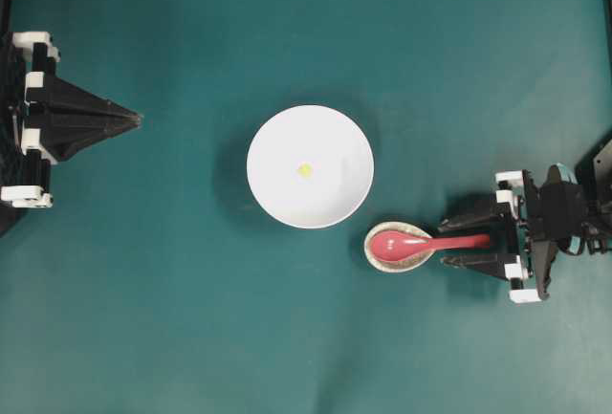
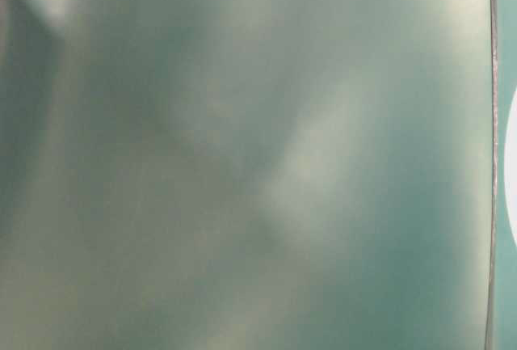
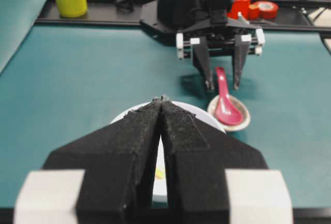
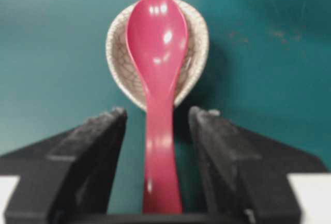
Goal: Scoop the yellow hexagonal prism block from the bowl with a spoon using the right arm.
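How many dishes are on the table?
2: the large white bowl at the centre, holding the yellow block, and a small speckled dish just right-below it, cradling the spoon.

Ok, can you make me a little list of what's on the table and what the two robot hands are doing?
Bowl: big white one, mid-table
Block: tiny yellow one, inside the bowl
Spoon: pink-red, scoop resting in the small speckled dish, handle sticking out toward the right hand
Right hand: open, a finger on each side of the spoon handle, not squeezing it
Left hand: shut, off to the side, holding nothing
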Tool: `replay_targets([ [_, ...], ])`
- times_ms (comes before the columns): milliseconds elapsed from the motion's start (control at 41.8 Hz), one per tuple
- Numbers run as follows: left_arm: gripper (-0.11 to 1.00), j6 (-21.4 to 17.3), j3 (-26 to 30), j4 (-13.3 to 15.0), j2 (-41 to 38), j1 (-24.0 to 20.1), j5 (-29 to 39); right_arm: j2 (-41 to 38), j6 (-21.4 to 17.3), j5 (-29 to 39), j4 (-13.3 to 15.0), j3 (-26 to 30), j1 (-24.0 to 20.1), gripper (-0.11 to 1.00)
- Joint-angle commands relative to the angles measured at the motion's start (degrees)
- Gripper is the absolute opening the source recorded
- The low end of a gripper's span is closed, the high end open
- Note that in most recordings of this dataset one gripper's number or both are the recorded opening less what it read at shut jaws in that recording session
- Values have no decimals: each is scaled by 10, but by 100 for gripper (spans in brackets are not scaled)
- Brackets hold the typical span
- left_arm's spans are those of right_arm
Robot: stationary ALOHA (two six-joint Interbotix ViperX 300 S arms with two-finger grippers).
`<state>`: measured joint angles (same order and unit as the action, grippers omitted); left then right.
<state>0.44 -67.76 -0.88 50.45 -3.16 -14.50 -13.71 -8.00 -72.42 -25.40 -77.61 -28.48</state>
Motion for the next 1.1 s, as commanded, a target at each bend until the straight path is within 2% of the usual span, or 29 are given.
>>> replay_targets([
  [0,1,1,14,-2,-4,-1,-5,7,2,-7,-2,1,-2,55],
  [96,1,0,14,-2,-4,-1,-5,8,2,-7,-1,3,-2,47],
  [215,1,0,15,-2,-4,-1,-5,13,2,-7,0,2,-2,22],
  [454,1,-3,15,-2,4,-1,-4,92,7,9,-1,-4,-2,21],
  [574,1,-6,15,-2,4,-1,-3,158,18,47,-1,-4,9,21],
  [670,1,-8,15,-2,4,-1,-4,224,42,111,-1,4,29,21],
  [789,1,-8,16,-2,4,-10,-8,306,83,224,0,25,72,21],
  [933,1,-8,15,-2,4,-18,-6,384,127,403,0,76,148,21],
  [1076,1,-8,15,-2,-2,-21,-4,416,150,566,2,139,218,21],
])
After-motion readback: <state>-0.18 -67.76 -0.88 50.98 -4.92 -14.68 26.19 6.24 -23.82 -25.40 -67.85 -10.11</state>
